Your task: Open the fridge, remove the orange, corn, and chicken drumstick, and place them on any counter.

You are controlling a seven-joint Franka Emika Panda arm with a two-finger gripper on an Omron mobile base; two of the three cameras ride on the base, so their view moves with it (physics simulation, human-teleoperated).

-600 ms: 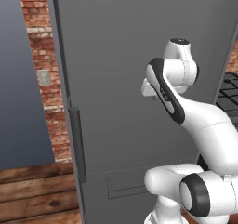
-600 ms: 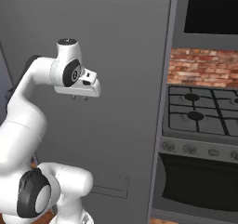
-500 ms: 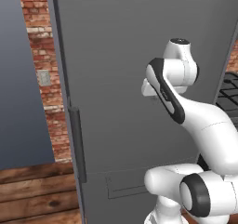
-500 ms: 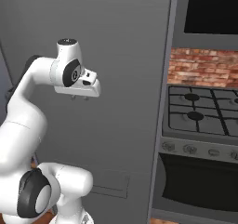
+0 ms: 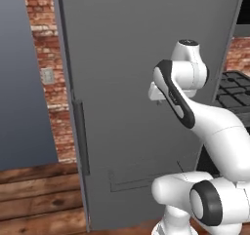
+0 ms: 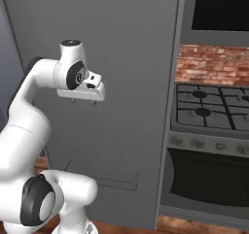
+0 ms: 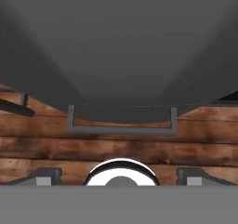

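Note:
The fridge (image 5: 136, 58) stands shut, a tall dark grey door with a vertical bar handle (image 5: 80, 136) near its left edge. From the right base view the fridge (image 6: 126, 43) rises behind the arm. My gripper (image 6: 83, 101) hangs in front of the door at mid height, pointing down, open and empty, apart from the door. In the left base view the gripper (image 5: 155, 97) sits to the right of the handle. The hand view looks down the fridge (image 7: 116, 46) front to the floor, with the fingertips (image 7: 42, 175) wide apart. The orange, corn and chicken drumstick are hidden behind the door. The counter is out of view.
A stove with an oven (image 6: 209, 131) stands right beside the fridge. Brick wall (image 5: 49, 58) and a blue-grey wall (image 5: 19, 83) lie to the left. Wooden floor (image 7: 116, 148) runs below the door, which has a horizontal bar handle (image 5: 141, 178) low down.

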